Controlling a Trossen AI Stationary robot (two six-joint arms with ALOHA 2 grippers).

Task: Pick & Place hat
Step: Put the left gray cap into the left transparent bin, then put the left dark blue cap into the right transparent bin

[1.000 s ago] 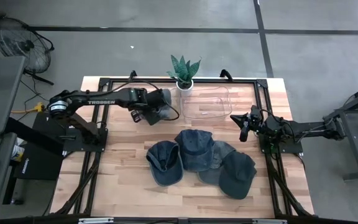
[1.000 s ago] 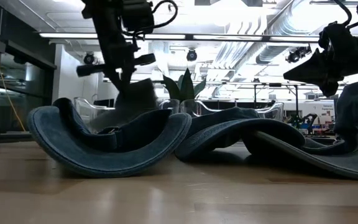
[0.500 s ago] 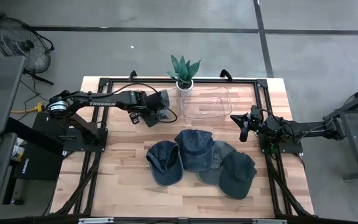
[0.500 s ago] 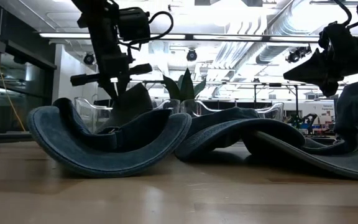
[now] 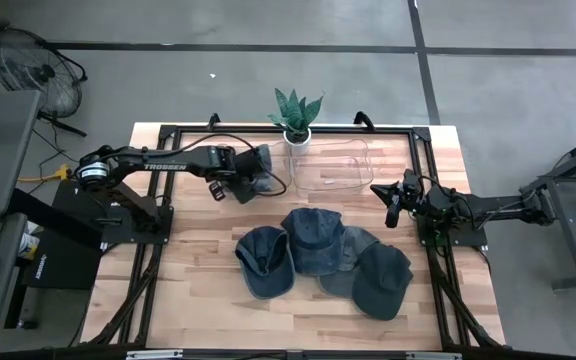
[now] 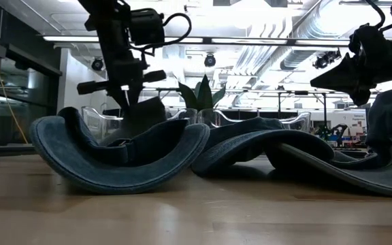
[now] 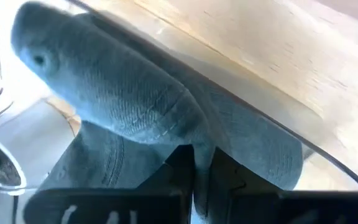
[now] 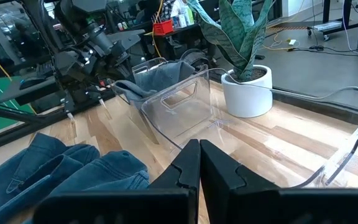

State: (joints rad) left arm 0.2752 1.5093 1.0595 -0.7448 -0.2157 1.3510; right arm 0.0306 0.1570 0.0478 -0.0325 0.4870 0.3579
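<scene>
Pinching a grey hat (image 5: 261,170) in the left gripper (image 5: 236,180), jaws clamped on its fabric.
Hat is hanging at gripper's 3 o'clock, over left clear bin (image 5: 330,165); right gripper (image 5: 392,207) is idling closed.

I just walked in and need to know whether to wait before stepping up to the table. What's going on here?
The left gripper is shut on a grey-blue denim cap, holding it over the left clear plastic bin next to the small potted plant. The right bin looks empty so far. Four more dark blue denim caps lie in a cluster on the wooden table. The right gripper waits, shut and empty, off to the bins' other side.
</scene>
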